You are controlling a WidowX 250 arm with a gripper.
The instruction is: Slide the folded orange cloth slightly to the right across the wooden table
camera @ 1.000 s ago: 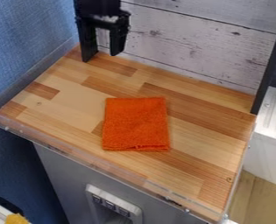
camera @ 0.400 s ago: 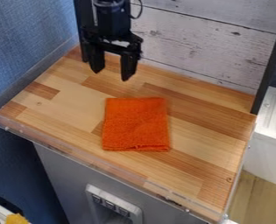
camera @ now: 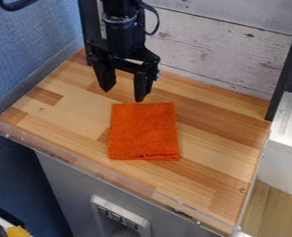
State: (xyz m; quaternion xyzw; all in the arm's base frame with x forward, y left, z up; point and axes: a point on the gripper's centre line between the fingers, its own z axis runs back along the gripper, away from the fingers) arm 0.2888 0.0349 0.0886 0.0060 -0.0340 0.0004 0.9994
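In the camera view we see 1 black two-finger tool [camera: 123, 94], its 2 fingers spread apart with a gap between them, hanging near the far edge of 1 folded, rectangular orange cloth [camera: 143, 131]. The cloth lies flat near the middle of the light-and-brown wooden desk [camera: 216, 134], before a whitish plank wall [camera: 216, 51].

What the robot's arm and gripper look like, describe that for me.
The arm is black, with a greyish ring around its rounded wrist and a thin black cable looping out beside it. The gripper is black too, with two chunky, angular fingers that taper towards their tips.
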